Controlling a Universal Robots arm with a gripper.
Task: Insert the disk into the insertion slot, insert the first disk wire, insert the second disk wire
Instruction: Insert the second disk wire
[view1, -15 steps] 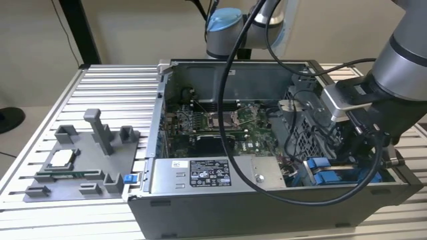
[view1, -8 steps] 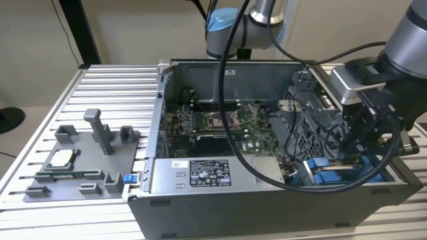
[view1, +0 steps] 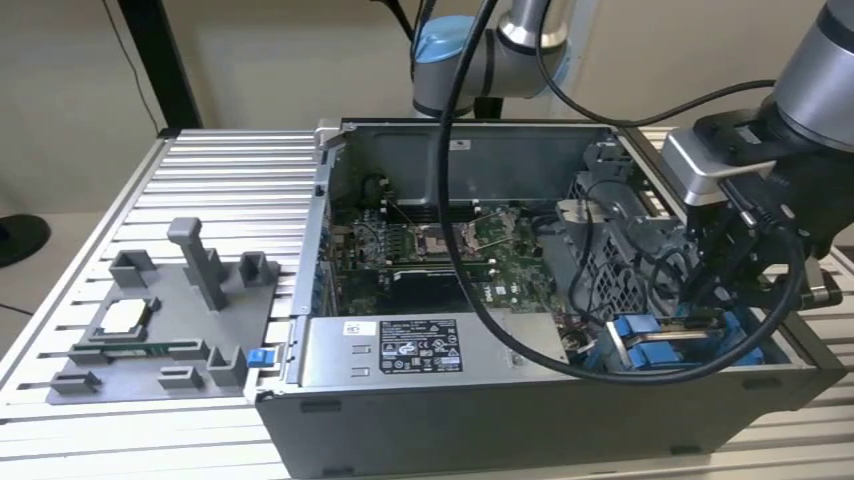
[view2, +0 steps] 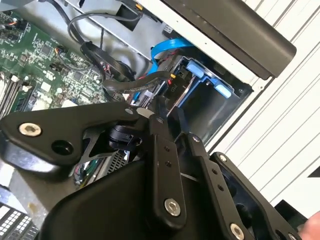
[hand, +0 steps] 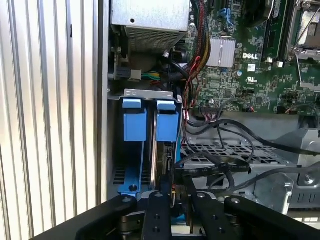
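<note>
Pincer: the pincer (hand: 174, 196) reaches down into the drive-bay corner of an open computer case (view1: 534, 400). It is open, but I cannot tell whether it has hold of anything.
Disk: the disk (hand: 166, 131) stands on edge in its blue frame in the bay slot, right in front of the pincer.
Second blue frame: the second blue frame (hand: 134, 125) is just beside the disk, toward the case wall.
Wires: black wires (hand: 210, 165) run close beside the pincer.
Grey box: the grey box (hand: 150, 17) lies beyond the disk from the pincer.
Desk: the ribbed desk (view1: 200, 190) carries the case, with a grey tray (view1: 160, 320) well apart from the pincer.
</note>
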